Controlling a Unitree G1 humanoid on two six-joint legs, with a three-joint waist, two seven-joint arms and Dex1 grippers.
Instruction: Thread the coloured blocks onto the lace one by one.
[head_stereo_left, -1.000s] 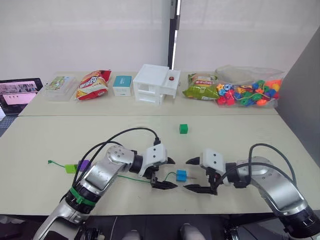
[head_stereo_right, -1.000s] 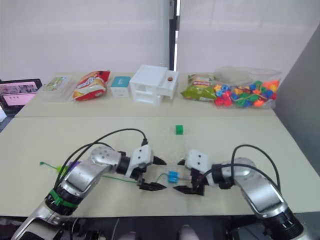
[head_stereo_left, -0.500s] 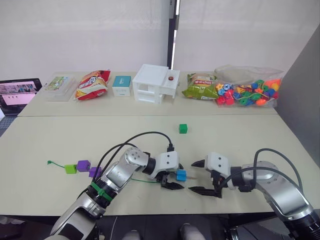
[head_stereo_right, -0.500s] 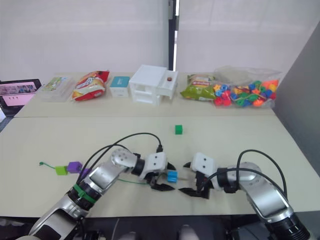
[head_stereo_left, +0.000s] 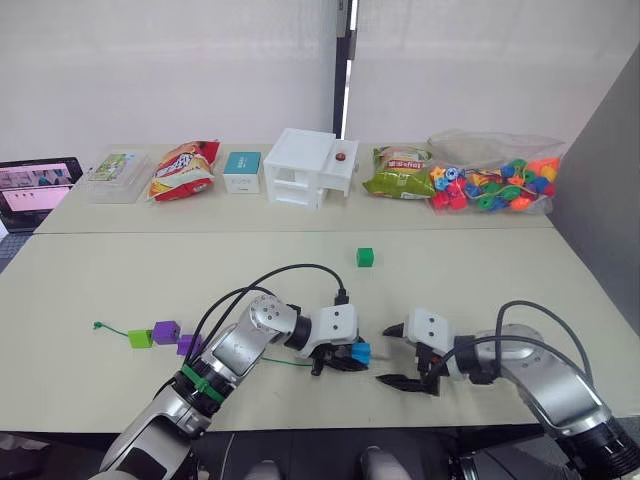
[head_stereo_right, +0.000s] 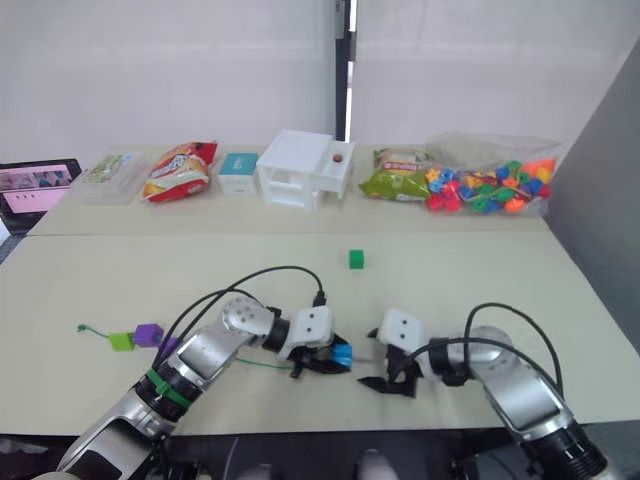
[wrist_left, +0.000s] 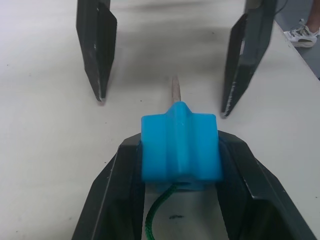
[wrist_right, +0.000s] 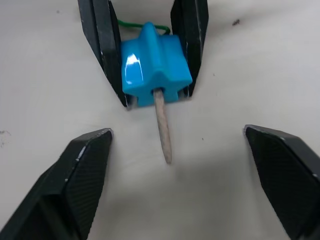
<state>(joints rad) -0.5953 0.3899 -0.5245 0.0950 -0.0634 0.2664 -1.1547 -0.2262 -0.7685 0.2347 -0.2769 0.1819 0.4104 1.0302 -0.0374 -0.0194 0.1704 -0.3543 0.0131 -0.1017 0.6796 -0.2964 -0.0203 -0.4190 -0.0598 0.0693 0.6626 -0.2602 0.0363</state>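
My left gripper (wrist_left: 181, 144) is shut on the blue block (wrist_left: 181, 147), one finger on each side, low over the table near its front edge (head_stereo_left: 361, 351). The green lace (wrist_left: 157, 220) enters the block from behind, and its tan tip (wrist_right: 162, 135) sticks out of the front. Facing it, my right gripper (wrist_right: 177, 135) stands open, a finger either side of the tip and clear of it (head_stereo_left: 385, 356). To the left, the lime green block (head_stereo_left: 141, 338) and two purple blocks (head_stereo_left: 167, 331) lie along the lace. The dark green block (head_stereo_left: 366, 257) sits alone mid-table.
Along the far table stand a clear bag of bright beads (head_stereo_left: 495, 185), a white box (head_stereo_left: 305, 168), two snack bags (head_stereo_left: 185, 168), a teal carton (head_stereo_left: 243, 170), a clear container (head_stereo_left: 115, 175) and a laptop (head_stereo_left: 35, 190). Black cables loop over both wrists.
My left gripper has moved right to the blue block and closed on it. My right gripper has drawn back a little to the right.
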